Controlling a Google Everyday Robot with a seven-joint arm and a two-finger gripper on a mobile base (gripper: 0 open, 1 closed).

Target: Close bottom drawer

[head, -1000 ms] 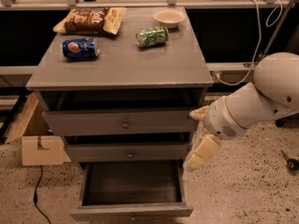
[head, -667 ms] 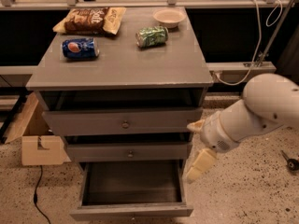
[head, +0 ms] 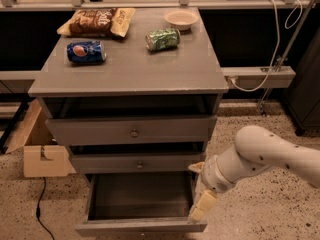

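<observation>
You can see the face of the bottom drawer [head: 140,227] near the lower edge, foreshortened below its top rim. The gripper [head: 199,199], at the drawer's front right corner, hides part of the right wall from you, and its arm [head: 270,156] runs off the right edge.

Your gripper [head: 199,194] sits at the open bottom drawer's [head: 140,227] right wall, below the middle drawer [head: 137,163].

The grey bottom drawer [head: 140,199] stands pulled open, dark inside, with the gripper [head: 202,207] beside it.
</observation>
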